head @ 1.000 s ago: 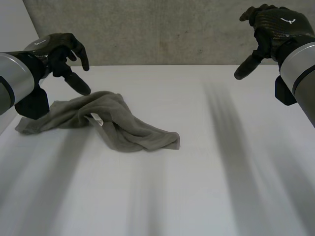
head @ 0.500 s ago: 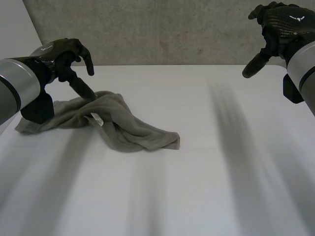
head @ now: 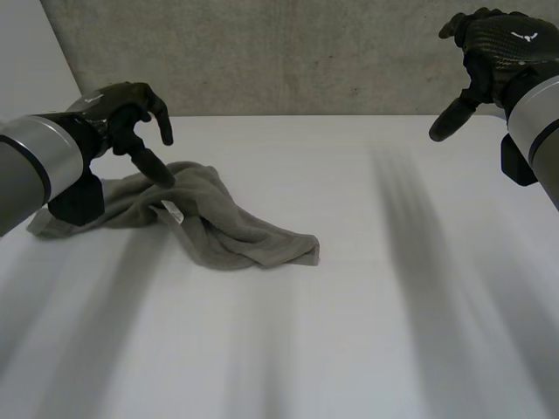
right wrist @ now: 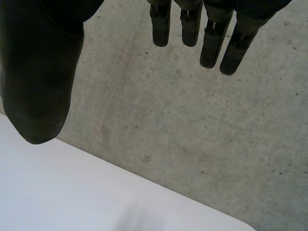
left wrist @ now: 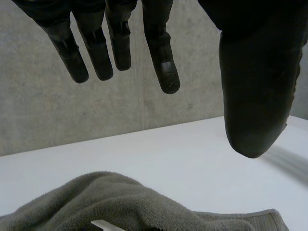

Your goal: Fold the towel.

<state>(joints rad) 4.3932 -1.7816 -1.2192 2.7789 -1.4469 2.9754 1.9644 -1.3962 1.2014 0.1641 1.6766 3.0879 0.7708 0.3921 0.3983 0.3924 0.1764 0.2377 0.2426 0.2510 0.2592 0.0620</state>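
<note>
Progress: nothing is folded yet, by my read. The towel (head: 196,218) is a rumpled heap, bunched and twisted, with no edge laid neatly over another.
Left to do: the lot, I'd judge. Spread it flat, find the corners, then make the folds.
Towel: it lies on the white table (head: 367,332), humped at one end and trailing off to a flatter, hemmed end. A small white tag (head: 170,209) shows on top of the heap.
Left hand: the left hand (head: 120,109) hovers right over the towel's humped end. Its fingers are loosely extended and spread apart, the thumb stands well off from them, and nothing is gripped.
Cloth and fingers: in the left wrist view the towel sits below the fingertips (left wrist: 166,79) with bare table between them, so the fingers look clear of it. In the head view the thumb tip dips just to the hump, and I cannot tell whether it touches.
Right hand: the right hand (head: 493,48) is raised and well apart from the towel, out beyond its hemmed end. Its fingers are relaxed and parted, and it is empty.
Next call: I'd say the left hand needs to come down and pinch an edge of that hump.
</note>
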